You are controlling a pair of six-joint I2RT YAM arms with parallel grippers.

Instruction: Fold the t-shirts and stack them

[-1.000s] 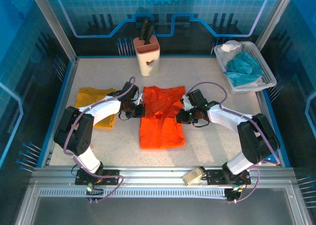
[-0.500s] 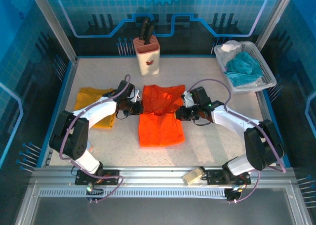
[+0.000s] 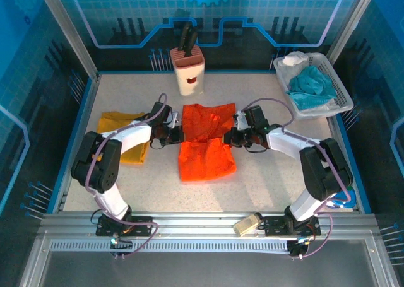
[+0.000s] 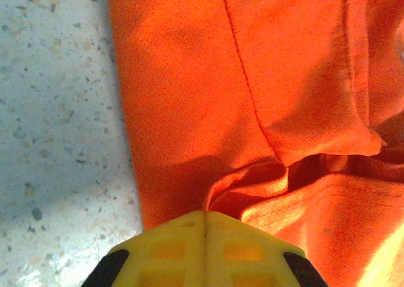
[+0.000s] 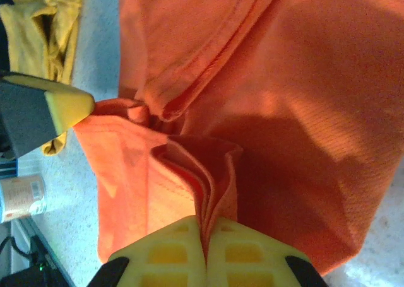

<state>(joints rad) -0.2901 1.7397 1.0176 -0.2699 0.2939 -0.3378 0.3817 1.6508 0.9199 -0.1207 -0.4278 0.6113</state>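
The bright orange t-shirt lies in the middle of the table, bunched across its width between the two arms. My left gripper is shut on a pinch of its left edge, where the cloth puckers at the yellow fingertips. My right gripper is shut on several gathered layers of its right edge. The mustard yellow t-shirt lies folded at the left, partly under my left arm, and shows again in the right wrist view.
A knife block stands at the back centre. A white basket at the back right holds a teal cloth and a white cloth. A small tan object rests on the front rail.
Both grippers have moved toward the back of the table, still shut on the orange shirt's sides. The shirt has slid back with them and its near hem lies farther from the bases.
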